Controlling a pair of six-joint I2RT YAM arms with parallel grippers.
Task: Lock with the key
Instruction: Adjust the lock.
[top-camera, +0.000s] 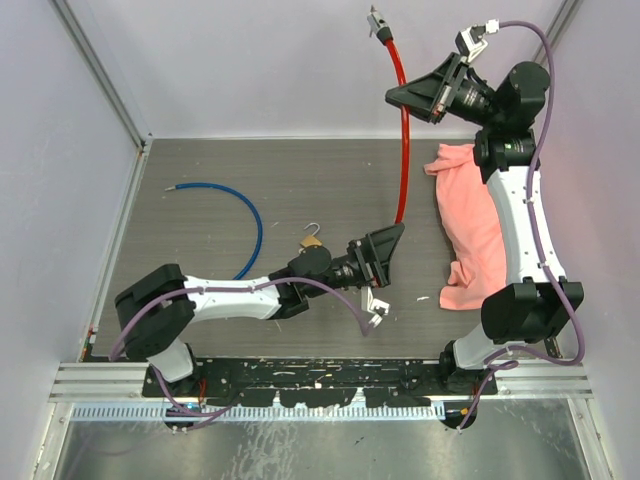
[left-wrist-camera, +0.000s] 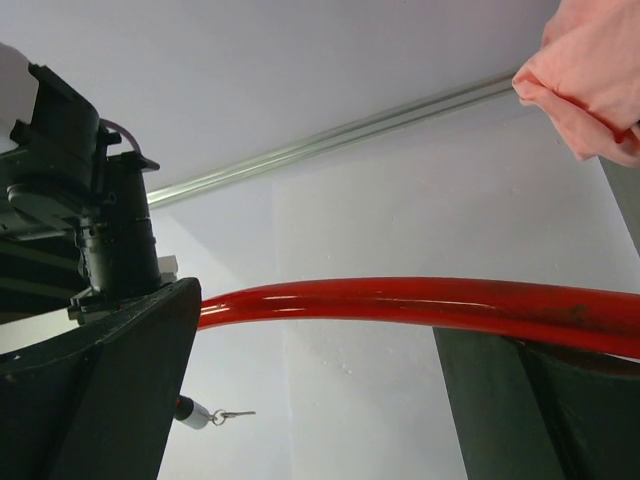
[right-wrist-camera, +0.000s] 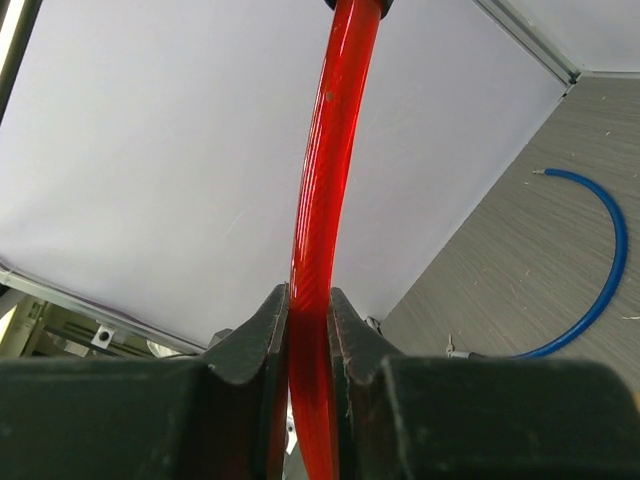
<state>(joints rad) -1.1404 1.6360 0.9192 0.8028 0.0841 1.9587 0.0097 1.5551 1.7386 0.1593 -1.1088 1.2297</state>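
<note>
Blue cable (top-camera: 245, 205): lies curved on the grey surface (top-camera: 300, 170) at the left, well apart from both arms and not in use. Left arm: stretches low and nearly flat across the near part of the surface, reaching rightward from its base. Padlock (top-camera: 312, 241): small and brass-coloured, resting on the surface just beside the left forearm with its shackle apparently swung open; nothing holds it. Key: a small one on a ring can be made out in the left wrist view. Left gripper (top-camera: 392, 255): its fingers (left-wrist-camera: 110, 390) are spread wide and hold nothing. The wrist view shows the red cable (top-camera: 397, 170) crossing the gap between them without clear contact. Red cable: rises from near the left gripper, arcs up past the back wall and ends in a small metal fitting at the top. Right gripper (top-camera: 400, 98): raised high on an upright arm, wrist turned leftward, fingers closed on the red cable partway along its upper stretch. Pink cloth (top-camera: 470, 220): lies crumpled on the surface at the right, beside the right arm. Task standing, as judged: early, since only the cable is lifted. Left to do are gripping the red cable's lower end, joining it to the fitting at the other end and turning the key.
</note>
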